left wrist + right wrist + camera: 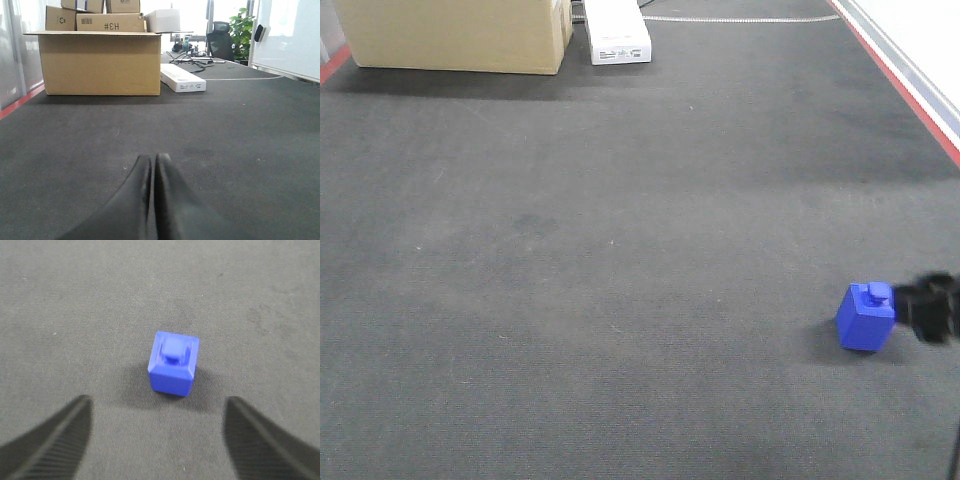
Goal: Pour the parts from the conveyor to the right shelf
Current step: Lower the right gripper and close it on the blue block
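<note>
One of the parts, a small bright blue block (866,316) with a stub on top, rests on the dark grey conveyor belt (620,250) near its right side. In the right wrist view the block (172,363) lies just beyond my right gripper (157,407), which is open with its fingers wide apart and nothing between them. In the front view that gripper (932,308) shows as a blurred black shape just right of the block. My left gripper (153,159) is shut and empty, low over the belt (225,150). The right shelf is out of view.
A large cardboard box (455,35) and a white flat box (617,30) sit at the belt's far end. Red edge strips run along the right side (910,95) and far left corner (335,65). Stacked cartons (107,21) and an office chair (220,42) lie beyond.
</note>
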